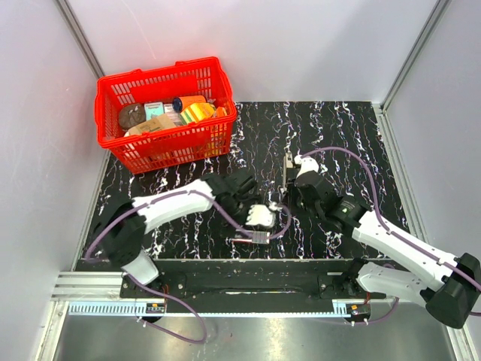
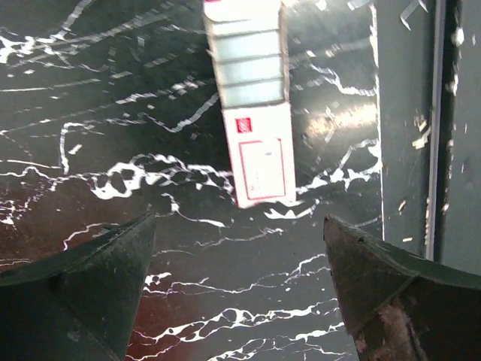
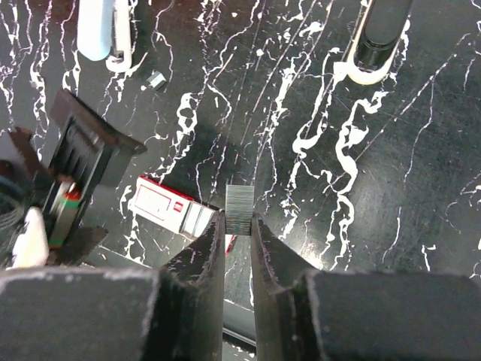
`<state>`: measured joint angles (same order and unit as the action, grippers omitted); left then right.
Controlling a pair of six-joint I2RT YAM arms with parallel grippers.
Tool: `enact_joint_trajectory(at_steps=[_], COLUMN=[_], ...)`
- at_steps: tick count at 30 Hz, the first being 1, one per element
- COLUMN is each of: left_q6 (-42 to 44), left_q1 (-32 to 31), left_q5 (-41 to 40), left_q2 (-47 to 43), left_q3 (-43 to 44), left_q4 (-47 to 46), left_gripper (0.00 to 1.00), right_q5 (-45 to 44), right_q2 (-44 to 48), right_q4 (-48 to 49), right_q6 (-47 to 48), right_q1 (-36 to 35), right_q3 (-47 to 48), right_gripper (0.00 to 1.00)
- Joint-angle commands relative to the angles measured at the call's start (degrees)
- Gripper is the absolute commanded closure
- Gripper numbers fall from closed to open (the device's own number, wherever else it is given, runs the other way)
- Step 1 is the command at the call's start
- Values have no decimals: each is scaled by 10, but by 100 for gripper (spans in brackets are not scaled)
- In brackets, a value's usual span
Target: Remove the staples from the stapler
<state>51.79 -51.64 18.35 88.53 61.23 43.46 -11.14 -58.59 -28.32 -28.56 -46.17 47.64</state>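
Staples [image 3: 240, 203] sit pinched in the downward-pointing right gripper [image 3: 237, 222]; left gripper [image 2: 239, 226] gapes above white-and-red box [image 2: 259, 150]; red basket [image 1: 173, 147] holds groceries [image 1: 161, 113].

We see a black tabletop veined with white like marble [image 1: 338, 128] spreading beneath and all around the left gripper [image 2: 239, 219] and the right gripper [image 3: 237, 222]. Well beyond both, plain pale grey wall panels [image 1: 301, 45] close the far side and either flank, joined by slim aluminium corner posts [image 1: 79, 37]. Behind the grippers, a silver slotted rail [image 1: 83, 286] edges the table. A soft patch of glare [image 2: 349, 120] whitens the surface ahead of the left gripper.
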Motion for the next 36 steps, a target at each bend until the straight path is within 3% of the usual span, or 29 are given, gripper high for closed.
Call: enact_joint_trajectory(at_steps=[1, 8, 12, 16, 22, 29, 36], left_q6=[-110, -231, -230, -218, -239, -246, -259], left_q1=[14, 89, 104, 105, 104, 105, 115], left_q5=[22, 70, 43, -18, -92, -91, -63], left_q2=[60, 52, 22, -23, 53, 100, 100], left_q3=[141, 172, 116, 38, 42, 31, 7], left_q4=[115, 122, 98, -11, -125, -197, -215], left_gripper=[3, 4, 12, 14, 25, 31, 32], right_q5=[-39, 20, 37, 5, 2, -20, -26], right_q2=[6, -44, -93, -129, -159, -181, -208], right_q4=[-17, -6, -2, -21, -38, -39, -12], right_q6=[-16, -62, -120, -178, -253, -325, -345], right_q1=[-2, -2, -31, -87, -156, -233, -242], right_q3=[6, 12, 26, 52, 60, 26, -8], right_gripper=[95, 98, 100, 100, 100, 100, 100])
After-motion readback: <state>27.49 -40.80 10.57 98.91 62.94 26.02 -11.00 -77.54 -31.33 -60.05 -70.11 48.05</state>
